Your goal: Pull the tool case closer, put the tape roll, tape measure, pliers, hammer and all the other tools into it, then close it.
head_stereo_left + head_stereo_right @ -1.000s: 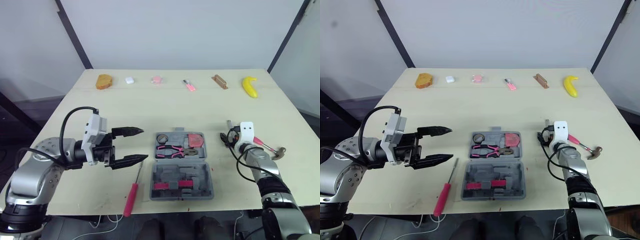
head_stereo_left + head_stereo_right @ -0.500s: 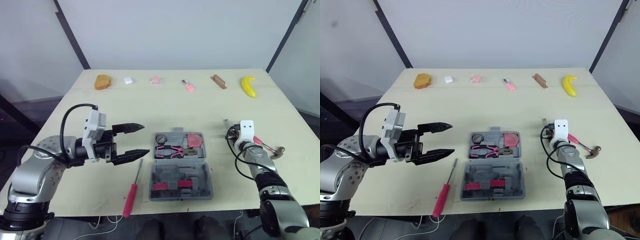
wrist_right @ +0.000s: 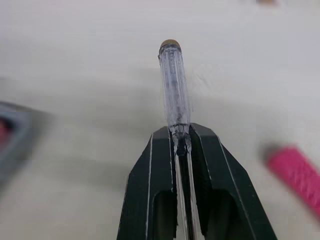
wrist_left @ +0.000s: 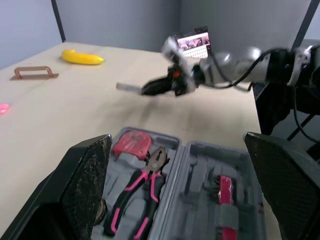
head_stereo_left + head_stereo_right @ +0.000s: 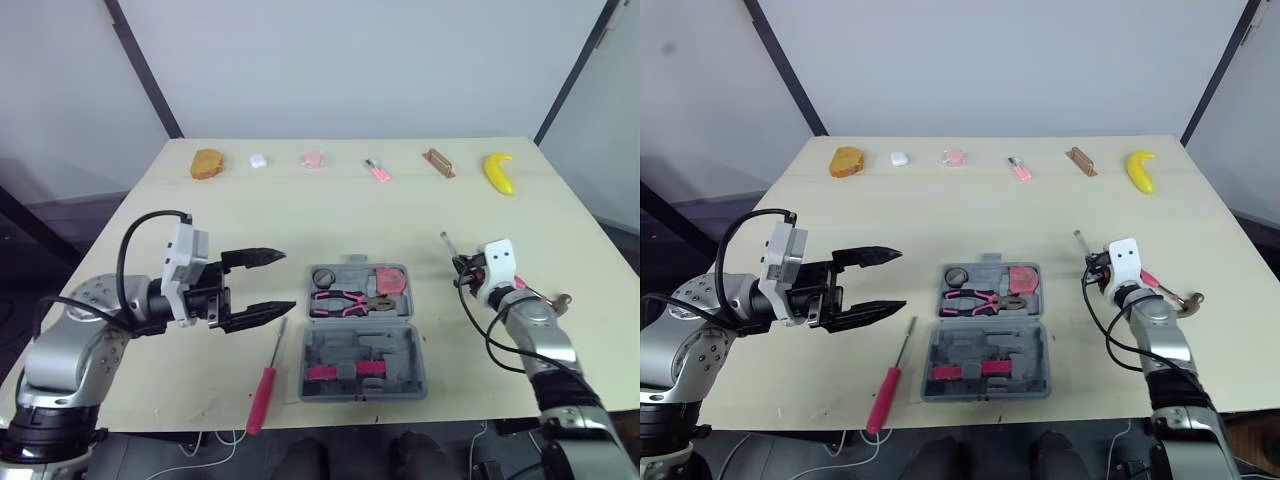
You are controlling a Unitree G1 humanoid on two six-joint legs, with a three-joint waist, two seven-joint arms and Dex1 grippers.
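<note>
The right hand (image 3: 180, 134) is clamped on one end of a clear slim tool (image 3: 173, 85), probably a small tester screwdriver: see-through barrel, brownish cap at the free end. Its long axis runs straight on from the fingers, out and away from the wrist, with the tip raised off the counter (image 5: 300, 210).

From this hand the tool case (image 5: 405, 350) lies toward the robot's left and slightly nearer its body, close by but not touching. The right arm is the one already carrying the load, so the next move looks like a short swing leftward over the open case. The tool would probably have to turn to match whichever moulded slot fits it; which slot that is cannot be told.

The case is grey, lying open and flat. The far half holds the pink-handled pliers (image 5: 342, 299), a red tape measure (image 5: 391, 280) and a round tape roll (image 5: 323, 277).

The left hand (image 5: 290, 282) hangs spread wide and empty just left of the case, above the red screwdriver (image 5: 263, 385) that lies on the counter. The hammer (image 5: 548, 298) lies on the counter beyond the right forearm
</note>
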